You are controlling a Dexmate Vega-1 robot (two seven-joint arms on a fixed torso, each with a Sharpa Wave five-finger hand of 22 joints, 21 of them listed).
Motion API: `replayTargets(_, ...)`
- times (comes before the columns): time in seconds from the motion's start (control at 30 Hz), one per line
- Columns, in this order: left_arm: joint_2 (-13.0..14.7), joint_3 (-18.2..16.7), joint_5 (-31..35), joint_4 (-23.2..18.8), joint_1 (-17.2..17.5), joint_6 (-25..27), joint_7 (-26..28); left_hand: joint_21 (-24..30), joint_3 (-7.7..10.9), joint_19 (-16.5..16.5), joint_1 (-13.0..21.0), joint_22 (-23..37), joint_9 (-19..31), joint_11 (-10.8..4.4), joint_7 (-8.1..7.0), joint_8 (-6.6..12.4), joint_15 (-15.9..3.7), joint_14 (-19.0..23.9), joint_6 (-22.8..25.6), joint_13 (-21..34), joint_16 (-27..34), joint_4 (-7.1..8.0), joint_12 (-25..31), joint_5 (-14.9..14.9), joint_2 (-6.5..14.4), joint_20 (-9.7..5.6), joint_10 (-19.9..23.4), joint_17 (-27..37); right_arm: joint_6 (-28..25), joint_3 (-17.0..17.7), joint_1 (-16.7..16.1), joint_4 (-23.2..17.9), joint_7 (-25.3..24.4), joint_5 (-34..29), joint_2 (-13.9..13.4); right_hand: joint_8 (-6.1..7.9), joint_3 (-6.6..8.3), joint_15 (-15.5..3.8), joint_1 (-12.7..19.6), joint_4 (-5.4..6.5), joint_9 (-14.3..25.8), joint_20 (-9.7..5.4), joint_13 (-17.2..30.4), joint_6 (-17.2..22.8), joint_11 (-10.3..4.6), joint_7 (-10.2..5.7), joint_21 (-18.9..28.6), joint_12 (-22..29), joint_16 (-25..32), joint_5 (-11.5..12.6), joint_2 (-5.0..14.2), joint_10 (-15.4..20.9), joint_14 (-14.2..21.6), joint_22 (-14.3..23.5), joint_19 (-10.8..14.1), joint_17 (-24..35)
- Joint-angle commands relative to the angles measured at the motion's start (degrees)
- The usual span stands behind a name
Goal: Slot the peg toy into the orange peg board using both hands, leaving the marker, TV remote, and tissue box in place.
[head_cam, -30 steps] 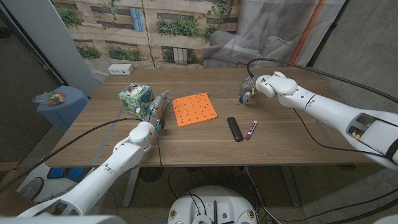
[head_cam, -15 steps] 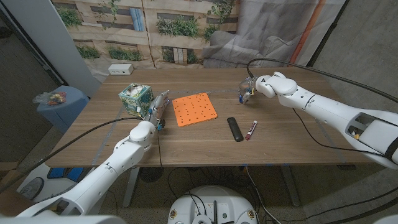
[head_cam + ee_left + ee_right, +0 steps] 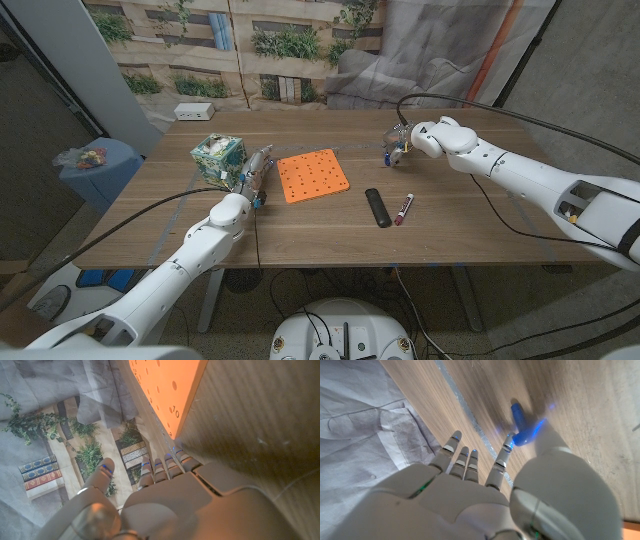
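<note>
The orange peg board (image 3: pixel 312 175) lies flat near the table's middle; its corner (image 3: pixel 167 385) is close ahead of my left fingers in the left wrist view. My left hand (image 3: pixel 255 178) stands beside the board's left edge with straight fingers (image 3: pixel 159 467) and holds nothing. The small blue peg toy (image 3: pixel 389 156) is toward the back of the table, just right of the middle, down at the wood. My right hand (image 3: pixel 407 143) is over it. In the right wrist view the blue peg toy (image 3: pixel 522 427) sits between my thumb and a fingertip (image 3: pixel 506 444), pinched low on the table.
A green patterned tissue box (image 3: pixel 218 156) stands just left of my left hand. The black TV remote (image 3: pixel 377 207) and the marker (image 3: pixel 404 208) lie side by side right of the board, toward the front. A white power strip (image 3: pixel 193 111) sits at the back left edge.
</note>
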Motion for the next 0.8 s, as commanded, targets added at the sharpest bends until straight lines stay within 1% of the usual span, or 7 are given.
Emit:
replayTargets(0.03, -0.3, 0.2, 0.0, 0.8, -0.6, -0.3, -0.4, 0.2, 0.31, 0.6, 0.8, 0.3, 0.2, 0.30, 0.20, 0.12, -0.37, 0.5, 0.3, 0.3, 0.0, 0.29, -0.1, 0.1, 3.5, -4.06, 0.1, 0.2, 0.0, -0.1, 0.1, 0.5, -1.1, 0.4, 0.1, 0.94, 0.24, -0.37, 0.2, 0.11, 0.5, -0.14, 0.0, 1.5, -0.82, 0.12, 0.2, 0.3, 0.7, 0.0, 0.34, 0.5, 0.3, 0.3, 0.9, 0.3)
replayTargets(0.17, -0.3, 0.2, 0.0, 0.8, -0.6, -0.3, -0.4, 0.2, 0.30, 0.6, 0.8, 0.3, 0.2, 0.31, 0.22, 0.11, -0.34, 0.5, 0.3, 0.3, 0.0, 0.26, -0.1, 0.1, 3.5, -4.08, 0.1, 0.2, -0.2, 0.1, -0.1, 0.2, -1.3, 0.8, 0.0, 1.45, 0.26, -0.74, 0.4, 0.18, 0.7, -0.23, 0.0, 2.4, -1.04, 0.11, 0.2, 0.3, 0.9, 0.0, 0.59, 0.7, 0.6, 0.3, 1.1, 0.4)
replayTargets(0.23, -0.4, 0.3, 0.0, 1.0, -0.6, -0.5, -0.5, 0.2, 0.29, 0.6, 0.8, 0.3, 0.2, 0.28, 0.22, 0.12, -0.36, 0.5, 0.3, 0.3, 0.0, 0.28, -0.1, 0.1, 3.5, -4.08, 0.1, 0.2, -0.4, 0.3, -0.3, -0.1, -1.4, 0.9, -0.1, 1.86, 0.24, -0.76, 0.5, 0.20, 0.9, -0.40, 0.0, 3.0, -1.24, 0.10, 0.2, 0.3, 1.0, 0.0, 0.72, 1.0, 0.8, 0.3, 1.3, 0.5)
replayTargets(0.3, -0.3, 0.3, 0.0, 0.9, -0.6, -0.4, -0.4, 0.2, 0.28, 0.6, 0.8, 0.3, 0.2, 0.25, 0.21, 0.12, -0.31, 0.5, 0.3, 0.3, 0.0, 0.26, -0.1, 0.0, 3.6, -4.08, 0.1, 0.2, -0.7, 0.5, -0.5, -0.4, -1.5, 1.2, -0.3, 2.31, 0.24, -1.33, 0.6, 0.24, 1.1, -0.52, -0.1, 3.8, -1.47, 0.10, 0.2, 0.4, 1.1, 0.0, 0.89, 1.3, 1.1, 0.3, 1.5, 0.6)
replayTargets(0.37, -0.3, 0.3, 0.1, 0.9, -0.6, -0.5, -0.4, 0.2, 0.27, 0.6, 0.9, 0.3, 0.2, 0.28, 0.19, 0.12, -0.31, 0.5, 0.3, 0.3, 0.0, 0.26, -0.1, 0.0, 3.6, -4.08, 0.1, 0.2, -1.1, 0.9, -0.7, -0.8, -1.3, 1.6, -0.4, 2.76, 0.22, -1.43, 0.7, 0.25, 1.2, -0.64, -0.1, 4.5, -1.44, 0.09, 0.2, 0.4, 1.2, 0.0, 1.03, 1.5, 1.1, 0.3, 1.6, 0.6)
replayTargets(0.63, -0.2, 0.4, 0.2, 0.7, -0.5, -0.7, -0.6, 0.1, 0.24, 0.6, 0.9, 0.3, 0.2, 0.25, 0.20, 0.12, -0.31, 0.5, 0.3, 0.3, 0.0, 0.25, 0.0, 0.0, 3.6, -4.07, 0.1, 0.2, -2.1, 1.9, -1.7, -2.8, -1.4, 2.4, -1.3, 3.61, 0.16, -1.57, 0.9, 0.27, 1.6, -0.84, -0.2, 5.8, -1.74, 0.05, 0.1, 0.5, 1.4, 0.1, 1.31, 2.2, 1.6, 0.3, 1.9, 0.8)
replayTargets(0.8, 0.2, 0.4, 0.5, -0.1, -0.4, -0.3, -0.4, 0.1, 0.22, 0.6, 1.0, 0.3, 0.2, 0.27, 0.19, 0.13, -0.35, 0.5, 0.3, 0.3, 0.0, 0.22, -0.1, 0.0, 3.6, -4.08, 0.1, 0.2, -2.5, 3.2, -2.6, -4.1, -1.7, 3.8, -2.0, 4.11, 0.13, -1.85, 1.0, 0.33, 1.8, -0.95, -0.2, 6.6, -1.92, 0.03, 0.2, 0.6, 1.6, 0.1, 1.54, 2.7, 1.8, 0.3, 2.2, 0.9)
